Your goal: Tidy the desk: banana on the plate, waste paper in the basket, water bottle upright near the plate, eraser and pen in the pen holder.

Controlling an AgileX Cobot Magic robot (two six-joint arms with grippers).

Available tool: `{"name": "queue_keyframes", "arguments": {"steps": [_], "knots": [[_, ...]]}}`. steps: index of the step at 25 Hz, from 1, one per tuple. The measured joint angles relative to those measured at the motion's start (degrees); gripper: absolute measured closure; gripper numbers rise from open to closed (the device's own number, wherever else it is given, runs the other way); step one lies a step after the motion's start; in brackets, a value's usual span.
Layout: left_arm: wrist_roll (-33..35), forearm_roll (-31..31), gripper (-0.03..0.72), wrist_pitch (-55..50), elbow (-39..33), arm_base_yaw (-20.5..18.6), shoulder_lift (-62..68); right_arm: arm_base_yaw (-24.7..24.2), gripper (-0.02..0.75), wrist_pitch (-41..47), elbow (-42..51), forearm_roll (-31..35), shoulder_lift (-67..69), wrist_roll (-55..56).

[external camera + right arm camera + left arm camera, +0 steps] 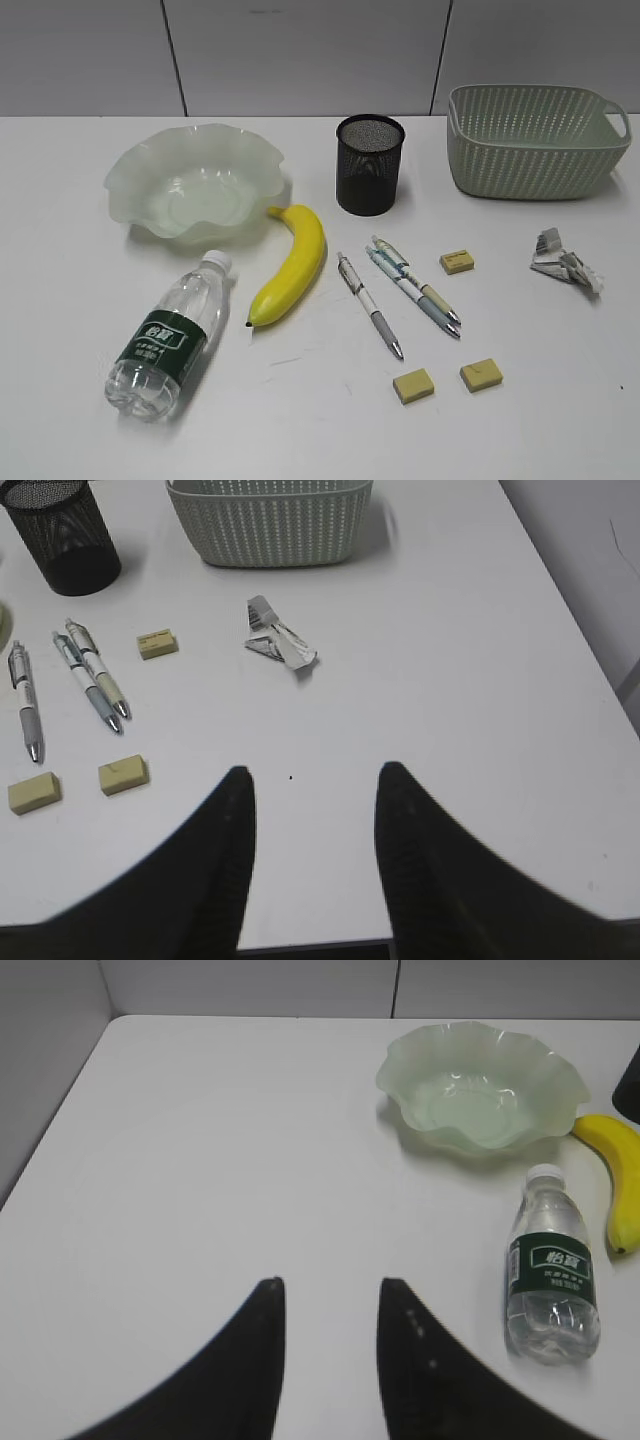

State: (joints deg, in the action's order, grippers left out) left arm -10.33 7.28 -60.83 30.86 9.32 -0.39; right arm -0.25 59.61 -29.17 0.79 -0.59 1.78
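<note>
Pens (400,293) and erasers (456,262) lie between banana (290,264) and waste paper (566,263).

I see a pale grey panelled wall (300,55) behind the work surface, split by thin dark vertical seams. Light is even and soft, casting only faint shadows.

Yellow banana (291,266), black mesh pen holder (369,165), woven-pattern sage-green basket (535,141).

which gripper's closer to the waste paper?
Right. The right gripper hovers part open, still well away from the waste paper. The left gripper is over bare desk, with no paper in its view.
</note>
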Motion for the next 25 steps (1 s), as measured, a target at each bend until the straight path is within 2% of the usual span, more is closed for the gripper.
{"name": "queue_keyframes", "arguments": {"steps": [25], "knots": [[0.00,-0.34,0.452,0.00,0.00,0.00,0.00,0.00,0.408,0.00,0.00,0.00,0.00,0.00]]}}
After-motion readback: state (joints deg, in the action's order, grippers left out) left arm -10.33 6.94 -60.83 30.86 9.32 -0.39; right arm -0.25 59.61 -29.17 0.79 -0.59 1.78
